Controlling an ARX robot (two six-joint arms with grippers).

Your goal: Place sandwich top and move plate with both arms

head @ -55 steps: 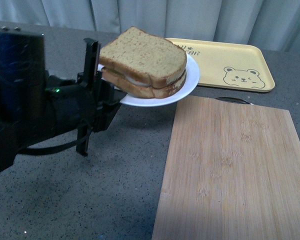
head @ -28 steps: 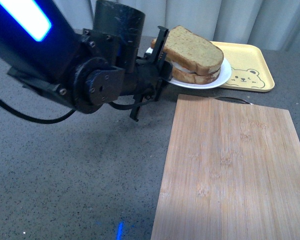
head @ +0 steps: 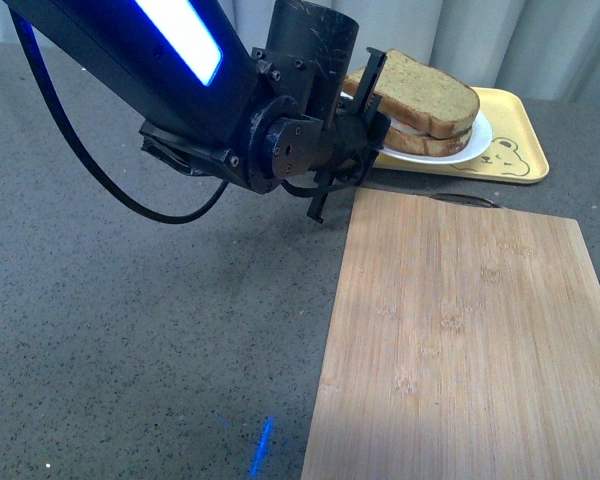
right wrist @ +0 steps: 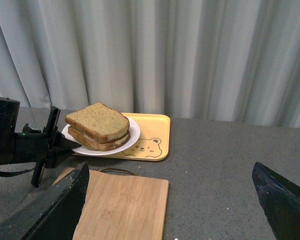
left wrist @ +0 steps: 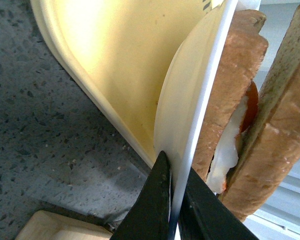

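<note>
Pinching the rim of the small white plate (left wrist: 210,90) between the left fingers (left wrist: 152,205), clamped narrow on that thin edge. Carrying it level and off the tabletop (head: 130,330), out over the left end of the yellow bear tray (head: 520,115) and seemingly clear of it. Hanging just beyond the far edge of the bamboo cutting board (head: 460,320).

Bearing the whole sandwich up there, with the sandwich top (head: 420,95) already seated: a thick brown wholemeal slice, darker at the crust, sitting a touch askew over the lower slice. Showing white and orange filling in the gap, likely fried egg.

Looking like placing done, then, and moving under way, one-armed for now. Showing the right fingers (right wrist: 60,210) spread wide, gripping nothing, well apart from the plate. Still needing, by this reckoning, setting the plate down and letting go.
</note>
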